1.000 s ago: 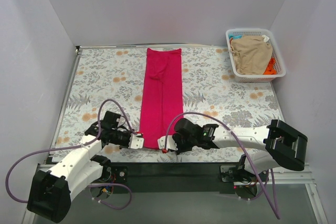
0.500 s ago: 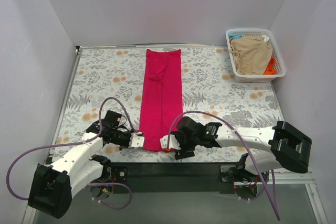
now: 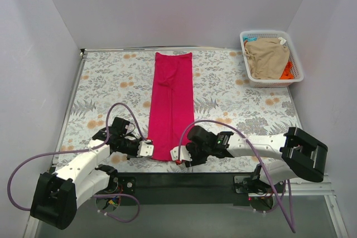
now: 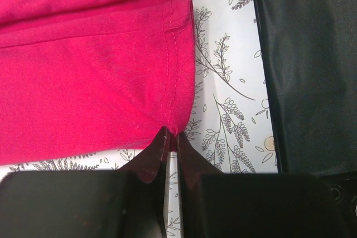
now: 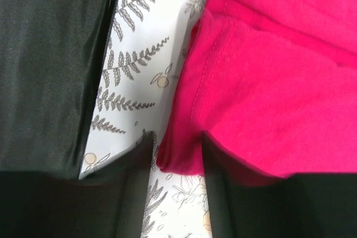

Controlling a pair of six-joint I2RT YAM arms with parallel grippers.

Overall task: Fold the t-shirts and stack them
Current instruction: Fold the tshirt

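Observation:
The crimson-pink t-shirt (image 3: 172, 98) lies folded into a long narrow strip down the middle of the floral table (image 3: 106, 82). My left gripper (image 3: 149, 150) is at the strip's near left corner. In the left wrist view it (image 4: 172, 134) is shut on the hem corner of the shirt (image 4: 89, 76). My right gripper (image 3: 176, 154) is at the near right corner. In the right wrist view it (image 5: 177, 151) is open, with the shirt's corner (image 5: 279, 82) lying between its fingers (image 5: 136, 188). A tan-beige t-shirt (image 3: 268, 57) and orange cloth (image 3: 287, 71) lie in the basket.
The white lattice basket (image 3: 271, 33) stands at the back right corner. A black strip (image 3: 184, 182) runs along the table's near edge, close beside both grippers; it shows in the left wrist view (image 4: 312, 71) and the right wrist view (image 5: 50, 65). Walls enclose the table.
My right wrist has shifted slightly at the shirt's near right corner. My left gripper has edged a little towards the shirt. The shirt lies as before.

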